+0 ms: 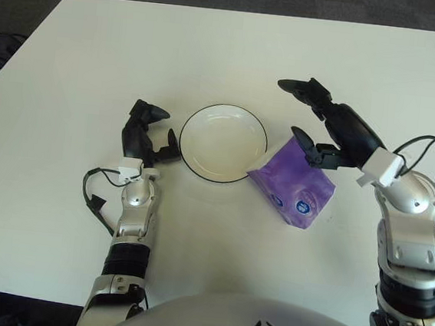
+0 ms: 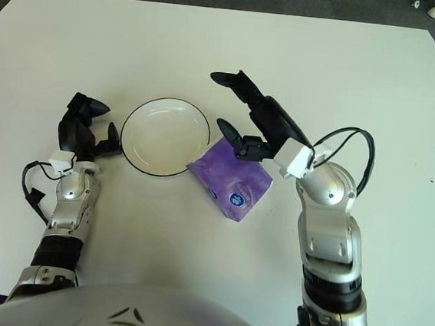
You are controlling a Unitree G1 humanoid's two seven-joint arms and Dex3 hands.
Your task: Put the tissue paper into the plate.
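Observation:
A purple tissue pack (image 1: 294,187) lies on the white table just right of the white plate (image 1: 222,142), its left corner at the black rim. The plate holds nothing. My right hand (image 1: 308,116) hovers over the pack's upper end with fingers spread wide, one long finger stretched out toward the plate's far side and a shorter one just above the pack; it grips nothing. In the right eye view the same hand (image 2: 239,113) shows above the pack (image 2: 231,180). My left hand (image 1: 148,133) shows left of the plate, idle, fingers loosely apart.
The white table (image 1: 73,64) spreads wide on all sides, with dark floor beyond its far and left edges. A black cable (image 1: 93,197) loops by my left forearm.

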